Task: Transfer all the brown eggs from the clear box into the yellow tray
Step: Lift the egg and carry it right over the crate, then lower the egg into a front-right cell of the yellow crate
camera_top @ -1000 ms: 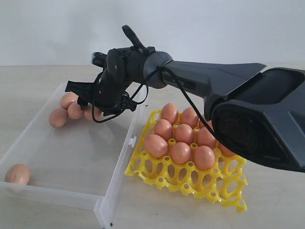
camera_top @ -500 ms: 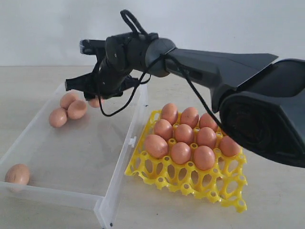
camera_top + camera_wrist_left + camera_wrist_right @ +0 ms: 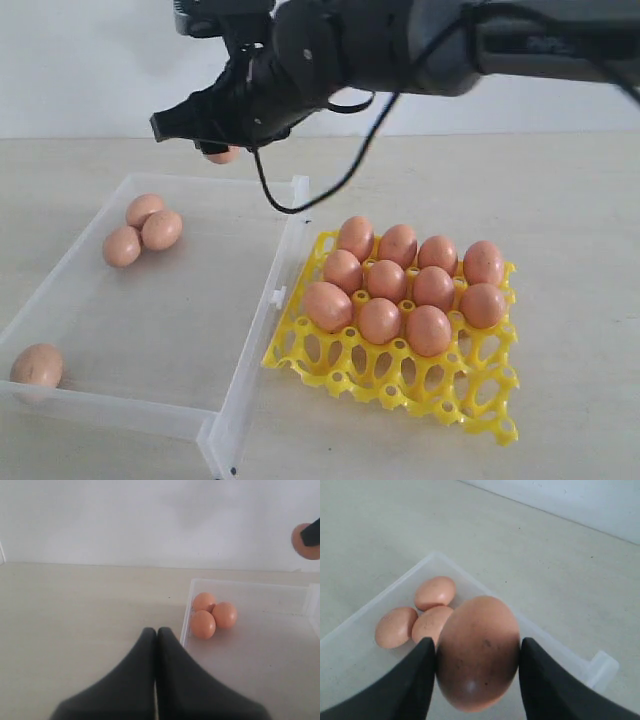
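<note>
Right tool (image 3: 479, 680) is clamping 1 egg (image 3: 477, 650) across its widest part; shell likely light, smooth, brittle. Below it, 4 eggs (image 3: 142, 228) are lying in the box (image 3: 150, 320). Left tool (image 3: 156, 645) is sitting closed.

- Exterior: raised, angled down on shallow transparent plastic box (image 3: 170, 320) and yellow lattice tray (image 3: 400, 392).
- Left wrist: low, outside the box, facing in.
- Right wrist: close above, looking down.
- All share three clustered pinkish-brown eggs (image 3: 143, 228).

No writing, label, number or sign can be read anywhere. A faint pale marking on the dark robot arm (image 3: 545, 45) is too blurred to make out.
</note>
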Controlling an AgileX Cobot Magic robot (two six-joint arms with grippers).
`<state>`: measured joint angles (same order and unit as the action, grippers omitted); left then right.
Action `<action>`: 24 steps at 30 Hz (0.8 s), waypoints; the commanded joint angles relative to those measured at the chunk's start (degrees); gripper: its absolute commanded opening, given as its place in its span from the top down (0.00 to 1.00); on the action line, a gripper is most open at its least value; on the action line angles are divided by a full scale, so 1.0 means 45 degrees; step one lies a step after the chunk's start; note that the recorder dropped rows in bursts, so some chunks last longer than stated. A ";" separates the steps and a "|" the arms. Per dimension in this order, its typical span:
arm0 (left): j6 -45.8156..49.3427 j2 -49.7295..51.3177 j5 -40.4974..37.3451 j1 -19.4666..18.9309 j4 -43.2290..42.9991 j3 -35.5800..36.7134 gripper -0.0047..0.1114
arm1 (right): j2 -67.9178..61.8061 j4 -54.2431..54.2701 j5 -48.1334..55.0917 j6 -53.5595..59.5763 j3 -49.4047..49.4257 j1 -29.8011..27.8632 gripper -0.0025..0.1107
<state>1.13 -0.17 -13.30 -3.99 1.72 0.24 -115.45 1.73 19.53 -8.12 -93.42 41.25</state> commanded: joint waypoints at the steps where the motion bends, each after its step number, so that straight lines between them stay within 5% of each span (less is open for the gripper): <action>1: 0.0007 0.0038 0.0002 -0.0011 0.0068 -0.0053 1.00 | 0.2891 -0.0065 -0.3660 0.0456 0.4472 -0.0154 0.98; 12: 0.0007 0.0038 0.0002 -0.0011 0.0068 -0.0053 1.00 | 0.7713 0.2225 -0.7145 0.2430 1.2923 -0.1424 0.98; 24: 0.0007 0.0038 0.0002 -0.0011 0.0068 -0.0053 1.00 | 0.9798 0.3143 -0.7645 0.3256 1.6420 -0.1698 0.98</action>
<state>1.13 -0.17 -13.30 -3.99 1.72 0.24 -72.00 14.08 -12.73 5.78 -21.98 33.86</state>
